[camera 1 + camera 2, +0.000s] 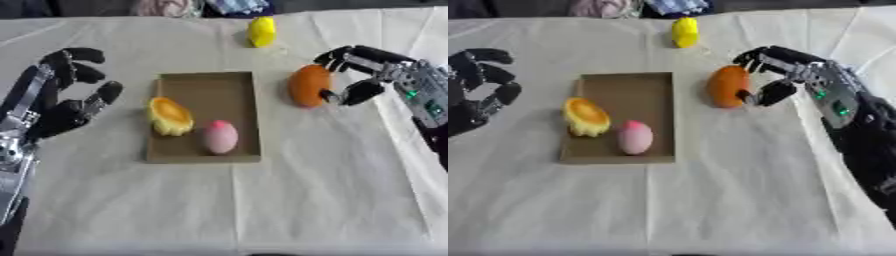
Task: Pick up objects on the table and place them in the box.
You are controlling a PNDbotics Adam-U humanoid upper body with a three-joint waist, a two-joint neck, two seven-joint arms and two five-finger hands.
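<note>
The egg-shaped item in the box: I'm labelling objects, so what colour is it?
Pink; the egg-shaped item shows best in the left eye view.

Box (206,85): shallow brown cardboard tray, open, flat at centre of surface. 
Yellow-orange ridged object (170,116): over the box's left wall. 
Pink egg-shaped object (220,137): inside, near front. 
Orange oval object (308,85): right of box. 
Yellow object (261,31): far edge.

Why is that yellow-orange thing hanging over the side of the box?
The yellow-orange object sits askew on the box's left rim, partly over the tablecloth, unlike the pink egg-shaped object, which lies fully inside.
</note>
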